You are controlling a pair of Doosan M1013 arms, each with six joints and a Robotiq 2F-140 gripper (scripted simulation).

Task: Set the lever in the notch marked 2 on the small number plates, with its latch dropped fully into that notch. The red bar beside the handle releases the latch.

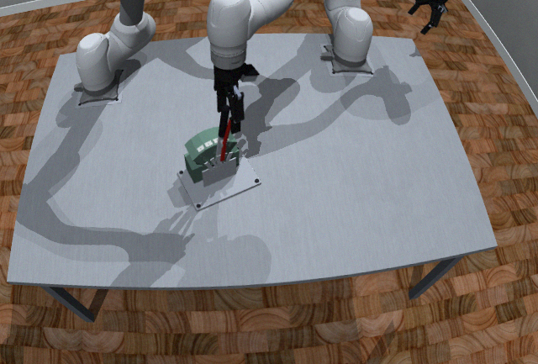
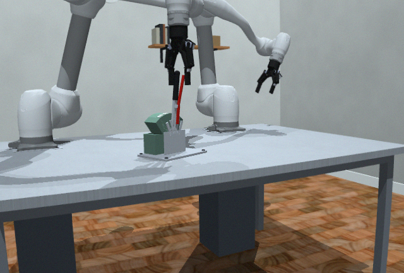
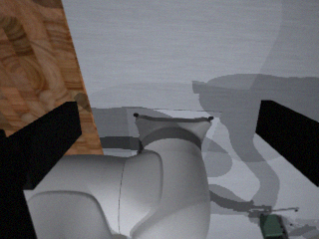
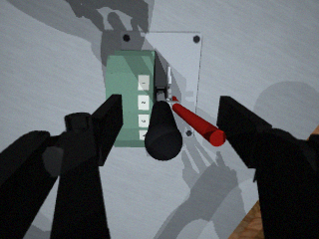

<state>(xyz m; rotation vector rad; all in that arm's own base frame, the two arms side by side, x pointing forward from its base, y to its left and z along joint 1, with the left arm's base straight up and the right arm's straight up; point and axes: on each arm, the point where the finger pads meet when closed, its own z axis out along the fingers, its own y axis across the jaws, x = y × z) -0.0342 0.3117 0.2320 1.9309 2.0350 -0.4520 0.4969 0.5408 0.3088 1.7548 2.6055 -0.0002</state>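
Top view, worktop: the grey rectangular worktop (image 1: pixel 347 177) (image 2: pixel 261 152) (image 3: pixel 174 50) (image 4: pixel 279 50) carries a pale metal base plate (image 1: pixel 247 179) (image 2: pixel 192 153) (image 4: pixel 184 50) with dark bolts.
Top view, housing: a green block housing with a curved top (image 1: pixel 195 145) (image 2: pixel 154 142) (image 3: pixel 272 226) (image 4: pixel 122 75) stands on the base plate, behind an upright grey notched plate (image 1: pixel 219 171) (image 2: pixel 174 141).
Top view, right claw: the black right claw (image 1: pixel 229 129) (image 2: pixel 179 82) (image 4: pixel 169 110) is at the lever's upper end.
Top view, left claw: the black left claw (image 1: pixel 418 21) (image 2: pixel 264 91) (image 3: pixel 168 117) is off beyond the worktop's edge, well apart from the housing.
Exterior view, lever: a grey shaft (image 2: pixel 173 113) rises from the notched plate to a black cylindrical handle (image 2: pixel 176 87) (image 4: pixel 163 141); a slim red bar (image 2: pixel 180 97) (image 4: pixel 199 124) leans beside it.
Exterior view, right claw state: released, its 2 fingers on either side of the handle and red bar.
Left wrist view, left claw state: released, fingers wide apart with nothing between them.
Right wrist view, number plates: white number plates (image 4: pixel 144 102) marked 1 to 4 run along the housing.
Right wrist view, lever position: the shaft's visible lower part is near plate 2; I cannot tell which notch holds it.
Right wrist view, latch: too hidden to tell whether it is seated.
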